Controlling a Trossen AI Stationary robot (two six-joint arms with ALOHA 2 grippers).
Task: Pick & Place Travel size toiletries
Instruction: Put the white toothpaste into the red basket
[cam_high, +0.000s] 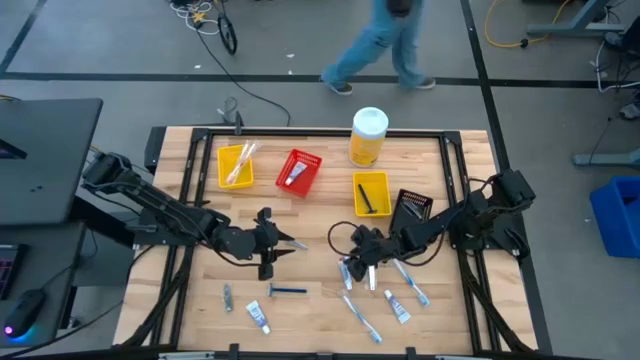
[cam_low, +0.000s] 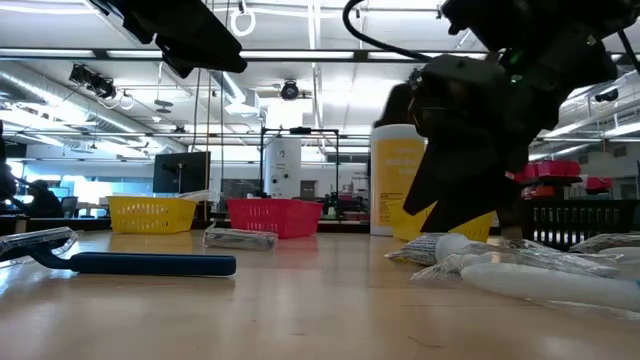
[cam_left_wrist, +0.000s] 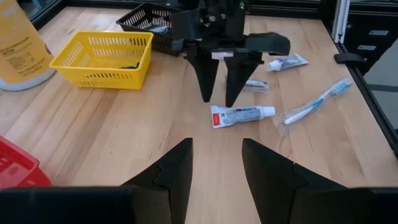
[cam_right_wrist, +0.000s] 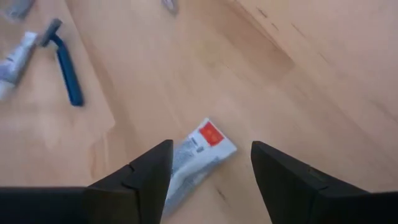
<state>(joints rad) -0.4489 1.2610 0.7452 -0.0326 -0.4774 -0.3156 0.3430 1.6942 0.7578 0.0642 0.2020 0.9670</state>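
Observation:
My right gripper (cam_high: 349, 266) hangs open just above a white toothpaste tube with a red mark (cam_right_wrist: 202, 149), which lies flat on the table. In the left wrist view its fingers (cam_left_wrist: 209, 81) point down at the tube's flat end (cam_left_wrist: 219, 116), one toward each side, apart from it. More tubes (cam_high: 399, 306) and wrapped toothbrushes (cam_high: 362, 317) lie around it. A blue razor (cam_high: 288, 290) lies nearer the table's middle. My left gripper (cam_high: 288, 244) waits open above the table's middle, holding nothing.
Along the far side stand a yellow bin (cam_high: 236, 165), a red bin (cam_high: 298, 172), a second yellow bin (cam_high: 371, 193), a black bin (cam_high: 411, 208) and a big yellow bottle (cam_high: 368, 137). Small packets (cam_high: 258, 316) lie near the front left. A person walks beyond the table.

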